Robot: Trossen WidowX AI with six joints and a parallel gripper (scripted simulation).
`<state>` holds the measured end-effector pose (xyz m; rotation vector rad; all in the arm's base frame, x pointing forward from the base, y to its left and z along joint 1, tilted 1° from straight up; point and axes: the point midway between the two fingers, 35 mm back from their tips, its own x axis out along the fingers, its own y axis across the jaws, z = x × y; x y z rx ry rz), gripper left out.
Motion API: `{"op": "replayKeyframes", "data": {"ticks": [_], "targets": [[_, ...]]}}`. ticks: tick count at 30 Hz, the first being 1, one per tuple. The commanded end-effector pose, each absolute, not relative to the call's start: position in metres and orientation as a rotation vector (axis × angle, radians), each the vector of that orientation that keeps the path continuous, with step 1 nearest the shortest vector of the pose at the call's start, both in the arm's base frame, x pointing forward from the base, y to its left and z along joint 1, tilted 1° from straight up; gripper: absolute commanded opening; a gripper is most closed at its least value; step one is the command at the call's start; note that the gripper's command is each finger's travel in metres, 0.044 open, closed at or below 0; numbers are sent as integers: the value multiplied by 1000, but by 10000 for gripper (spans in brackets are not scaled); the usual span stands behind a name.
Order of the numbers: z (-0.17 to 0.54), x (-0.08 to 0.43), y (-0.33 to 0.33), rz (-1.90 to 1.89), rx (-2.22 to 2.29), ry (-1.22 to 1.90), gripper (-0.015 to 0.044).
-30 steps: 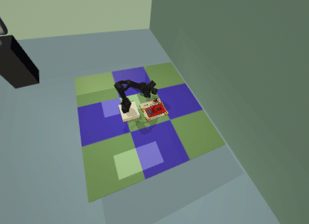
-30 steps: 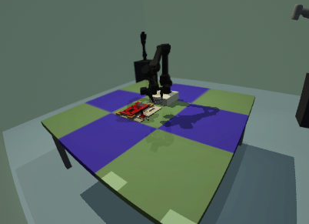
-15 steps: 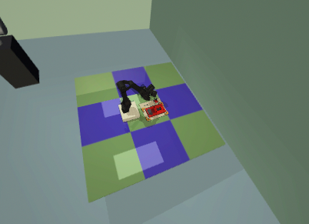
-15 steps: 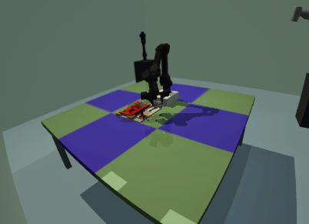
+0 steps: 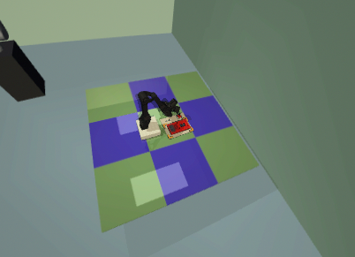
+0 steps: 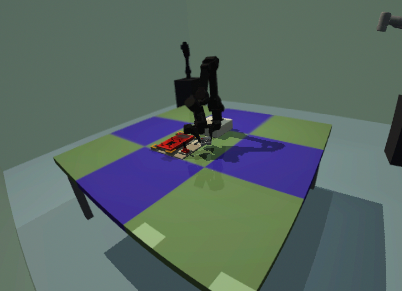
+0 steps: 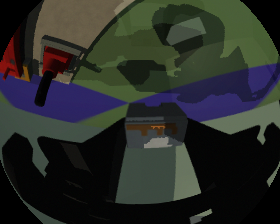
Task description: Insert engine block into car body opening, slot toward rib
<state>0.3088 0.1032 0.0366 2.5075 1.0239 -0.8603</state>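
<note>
My gripper (image 5: 176, 109) (image 6: 198, 132) (image 7: 153, 121) is shut on the engine block (image 7: 155, 111), a grey block with orange-brown detail on its near face. In the wrist view the block sits level between the two dark fingers, above the table. The red car body (image 5: 185, 128) (image 6: 170, 142) (image 7: 7, 61) lies on a beige board, beside the gripper; only its edge shows at the wrist view's upper left. The block is not over the car body. The opening, the rib and the block's slot side cannot be made out.
The beige board (image 6: 186, 155) (image 7: 83, 17) carries a small red part with a black handle (image 7: 42, 90) in a grey frame, close to the gripper. The arm stands on a white base block (image 5: 153, 133) (image 6: 226, 125) beside the board. A dark box (image 5: 18, 74) stands away from the table.
</note>
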Motion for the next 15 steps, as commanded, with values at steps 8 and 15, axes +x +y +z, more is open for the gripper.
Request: {"op": "replayKeyframes", "data": {"ticks": [8,15], "targets": [[16,308,103,-870,2509,1031,0],[5,308,103,-870,2509,1031,0]]}}
